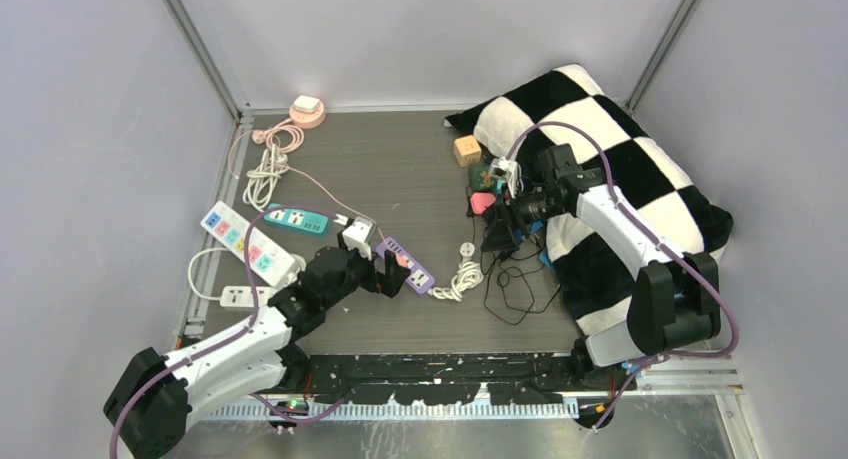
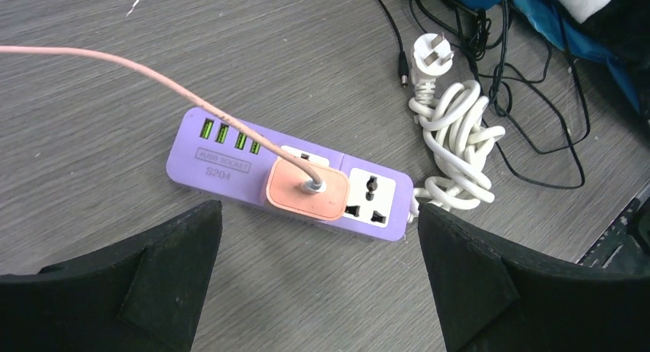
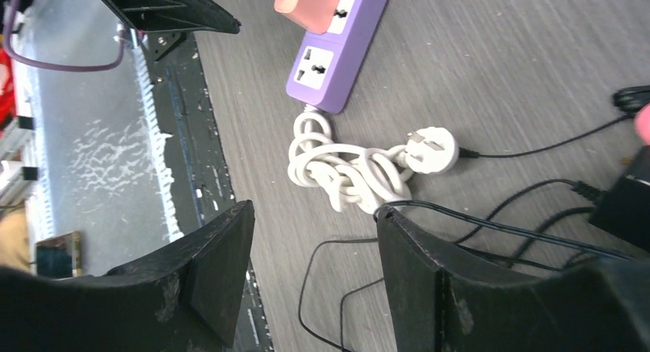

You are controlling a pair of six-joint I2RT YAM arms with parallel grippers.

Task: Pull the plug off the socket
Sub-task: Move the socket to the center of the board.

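Left tool (image 2: 318, 210) wide open; right tool (image 3: 314, 210) parted.

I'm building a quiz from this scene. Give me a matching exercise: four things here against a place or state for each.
Things:
1. pink plug
2. white cord
3. left gripper
4. checkered pillow

Places or states:
A. coiled in a bundle
B. at the table's far right
C. seated in the purple power strip
D. open, holding nothing

Pairs: 1-C, 2-A, 3-D, 4-B
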